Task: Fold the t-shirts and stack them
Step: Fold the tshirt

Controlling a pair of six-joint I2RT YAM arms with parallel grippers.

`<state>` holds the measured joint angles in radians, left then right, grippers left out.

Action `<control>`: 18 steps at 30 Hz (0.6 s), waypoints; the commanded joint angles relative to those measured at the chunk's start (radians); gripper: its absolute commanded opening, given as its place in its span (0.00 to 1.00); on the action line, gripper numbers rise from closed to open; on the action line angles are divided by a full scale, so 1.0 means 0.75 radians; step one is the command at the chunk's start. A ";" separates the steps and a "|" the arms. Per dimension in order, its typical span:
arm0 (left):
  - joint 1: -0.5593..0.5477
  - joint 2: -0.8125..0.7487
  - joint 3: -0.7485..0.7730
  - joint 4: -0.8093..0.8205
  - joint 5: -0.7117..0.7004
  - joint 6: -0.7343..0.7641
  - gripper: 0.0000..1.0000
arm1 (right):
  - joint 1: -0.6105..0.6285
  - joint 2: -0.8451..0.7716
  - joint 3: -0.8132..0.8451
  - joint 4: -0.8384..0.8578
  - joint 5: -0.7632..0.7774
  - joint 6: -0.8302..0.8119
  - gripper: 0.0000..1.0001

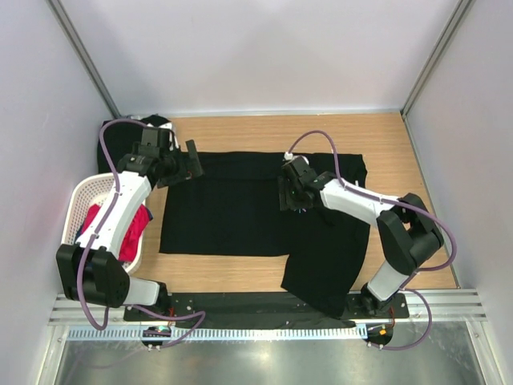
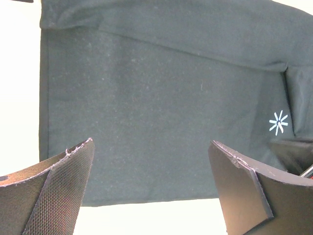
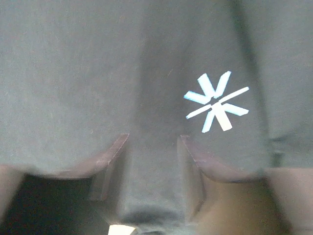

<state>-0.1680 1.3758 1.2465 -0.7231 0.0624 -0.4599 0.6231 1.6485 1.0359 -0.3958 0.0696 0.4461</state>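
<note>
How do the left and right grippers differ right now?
The left gripper is wide open with nothing between its fingers; the right gripper is half open, low over the t-shirt. The left is raised by the t-shirt's far left corner; the right is down on its right part. Both face the same black t-shirt.

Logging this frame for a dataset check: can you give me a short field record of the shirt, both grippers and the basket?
t-shirt: black, spread on the wooden table, right part trailing to the near edge
logo: small white asterisk on the cloth
left gripper: open, above the shirt, holding nothing
right gripper: half open, low over the shirt's cloth
basket: white mesh, left of the shirt, red-pink garment inside
</note>
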 commanded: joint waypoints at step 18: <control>0.005 -0.165 -0.034 -0.130 0.050 0.079 1.00 | -0.401 0.103 0.222 0.076 0.024 -0.133 0.76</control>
<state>-0.1680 1.2945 1.2091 -0.7868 0.0944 -0.4122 0.3248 1.7222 1.2346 -0.4103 0.1532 0.3687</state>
